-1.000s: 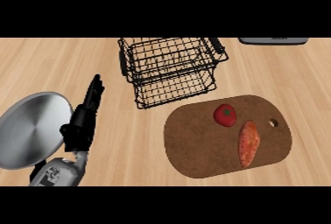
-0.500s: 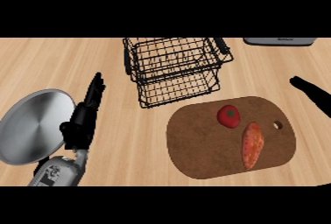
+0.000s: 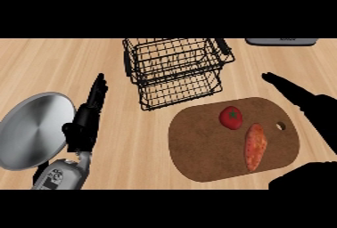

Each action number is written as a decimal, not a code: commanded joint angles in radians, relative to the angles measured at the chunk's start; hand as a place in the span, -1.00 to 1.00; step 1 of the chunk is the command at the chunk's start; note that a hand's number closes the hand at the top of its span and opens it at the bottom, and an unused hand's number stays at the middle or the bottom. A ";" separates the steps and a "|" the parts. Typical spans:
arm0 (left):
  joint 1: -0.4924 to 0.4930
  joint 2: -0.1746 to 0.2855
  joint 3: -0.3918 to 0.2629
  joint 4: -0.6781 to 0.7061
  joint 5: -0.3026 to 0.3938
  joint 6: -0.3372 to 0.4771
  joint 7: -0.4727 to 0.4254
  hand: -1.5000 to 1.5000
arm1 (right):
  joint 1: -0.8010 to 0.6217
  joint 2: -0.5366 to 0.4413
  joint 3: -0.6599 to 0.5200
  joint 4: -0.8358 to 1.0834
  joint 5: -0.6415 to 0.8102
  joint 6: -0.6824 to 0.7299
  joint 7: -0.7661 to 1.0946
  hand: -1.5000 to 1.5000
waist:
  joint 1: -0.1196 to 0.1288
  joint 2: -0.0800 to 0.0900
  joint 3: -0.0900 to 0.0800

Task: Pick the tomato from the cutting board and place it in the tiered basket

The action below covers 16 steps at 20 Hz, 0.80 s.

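A red tomato (image 3: pixel 231 117) with a green stem spot lies on the upper part of the brown cutting board (image 3: pixel 204 147). The black wire tiered basket (image 3: pixel 176 71) stands behind the board, to its upper left. My right hand (image 3: pixel 309 107) reaches in from the right edge, fingers straight and pointing up-left, above the board's right rim and apart from the tomato. My left hand (image 3: pixel 85 118) rests open at the left, fingers pointing up, beside the metal plate.
An orange-red sweet potato (image 3: pixel 254 145) lies on the board just below the tomato. A round silver plate (image 3: pixel 33 130) sits at the left edge. A grey object (image 3: pixel 280 41) shows at the top right edge of the wooden counter.
My right hand has come in from the right edge and moved further over the board's right side. The left hand has stayed still.
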 commanded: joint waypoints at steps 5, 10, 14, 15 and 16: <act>0.045 0.005 0.020 -0.014 -0.016 -0.028 -0.020 0.00 | 0.016 -0.003 0.066 0.000 0.023 0.057 0.146 -1.00 | -0.013 -0.002 0.001; 0.082 0.002 -0.002 -0.130 -0.038 -0.015 0.052 0.00 | -0.023 -0.014 0.091 0.067 0.080 0.081 0.119 -1.00 | 0.000 -0.003 0.001; 0.036 -0.007 0.052 -0.045 -0.018 -0.047 0.018 0.00 | -0.075 0.029 0.142 0.081 0.112 0.091 0.182 -1.00 | -0.003 -0.001 0.001; 0.049 -0.020 0.042 0.002 -0.036 -0.048 -0.033 0.00 | 0.023 -0.016 0.133 0.082 0.135 0.098 0.076 -1.00 | -0.013 0.000 0.001; 0.040 -0.046 0.057 0.055 -0.034 -0.045 -0.076 0.00 | -0.057 0.049 0.174 0.093 0.157 0.099 0.132 -1.00 | -0.008 0.001 0.000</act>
